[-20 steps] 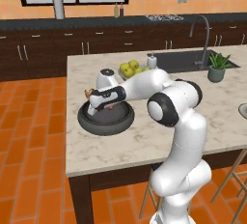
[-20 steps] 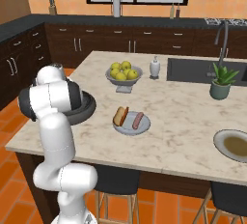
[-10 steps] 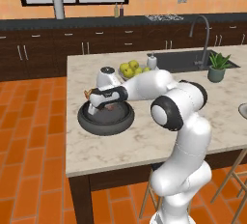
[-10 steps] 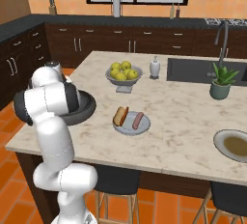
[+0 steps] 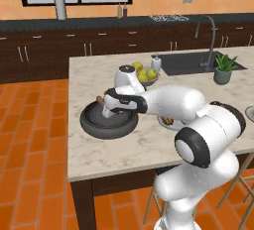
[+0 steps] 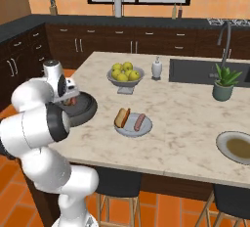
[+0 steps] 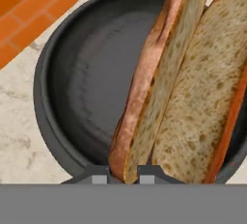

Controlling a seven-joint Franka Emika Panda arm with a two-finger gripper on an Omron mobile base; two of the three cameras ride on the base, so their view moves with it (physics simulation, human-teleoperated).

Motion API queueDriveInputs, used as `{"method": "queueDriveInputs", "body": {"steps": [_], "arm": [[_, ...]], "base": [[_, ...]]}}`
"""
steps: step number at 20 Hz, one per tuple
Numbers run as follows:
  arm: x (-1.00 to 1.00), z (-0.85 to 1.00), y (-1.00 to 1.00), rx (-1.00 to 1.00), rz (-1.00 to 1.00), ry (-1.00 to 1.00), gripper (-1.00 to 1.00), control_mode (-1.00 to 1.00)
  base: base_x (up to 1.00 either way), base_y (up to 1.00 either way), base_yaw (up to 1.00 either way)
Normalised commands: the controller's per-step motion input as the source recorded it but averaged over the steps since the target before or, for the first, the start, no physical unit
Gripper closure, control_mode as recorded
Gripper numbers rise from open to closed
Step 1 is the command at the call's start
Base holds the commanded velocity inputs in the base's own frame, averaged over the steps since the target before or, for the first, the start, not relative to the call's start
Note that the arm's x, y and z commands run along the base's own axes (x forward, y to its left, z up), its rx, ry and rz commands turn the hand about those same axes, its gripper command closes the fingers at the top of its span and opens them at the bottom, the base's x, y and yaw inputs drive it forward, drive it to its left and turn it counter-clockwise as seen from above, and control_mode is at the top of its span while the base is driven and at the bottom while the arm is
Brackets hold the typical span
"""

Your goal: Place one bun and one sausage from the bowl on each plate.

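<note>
The wide, shallow, dark grey-black round bowl [image 5: 109,121] sits on the pale marble-topped desk [image 5: 149,149], near the desk's left edge as the left base view has it. The white arm reaches down over it, and the claw [image 7: 123,174] is low inside the bowl, its two dark tips closed tight on the near end of an oblong orange-brown split bun [image 7: 169,83]. In the hand view the bun's pale crumb faces the camera and its browned crust runs along the edges; the bun stretches away from the tips across the bowl's dark floor and over the far rim. In the left base view a bit of brown shows at the claw [image 5: 107,109], just above the bowl. I cannot tell whether a sausage also lies in the bowl.

Beside the bowl, toward the desk's middle, a small round flat pale grey plate [image 6: 133,128] carries another orange-brown bun [image 6: 122,117] and a slim pinkish-red sausage [image 6: 139,122], lying side by side. Beyond that plate stands a pale grey pedestal bowl of yellow-green apples [image 6: 125,74]. Far from the dark bowl, at the desk's right end, lies a second pale round plate [image 6: 238,147].
</note>
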Motion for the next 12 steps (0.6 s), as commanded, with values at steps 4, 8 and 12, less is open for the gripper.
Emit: {"method": "queueDriveInputs", "body": {"steps": [4,8,12], "arm": [[-0.36,0.65,-0.27,0.01,-0.21,0.01,1.00,-1.00],[-0.49,0.64,-0.27,0.02,-0.17,0.01,1.00,-1.00],[-0.55,0.39,-0.22,0.00,-0.14,0.03,1.00,-1.00]], "base": [[0.00,0.00,0.00],[0.00,0.00,0.00],[0.00,0.00,0.00]]}}
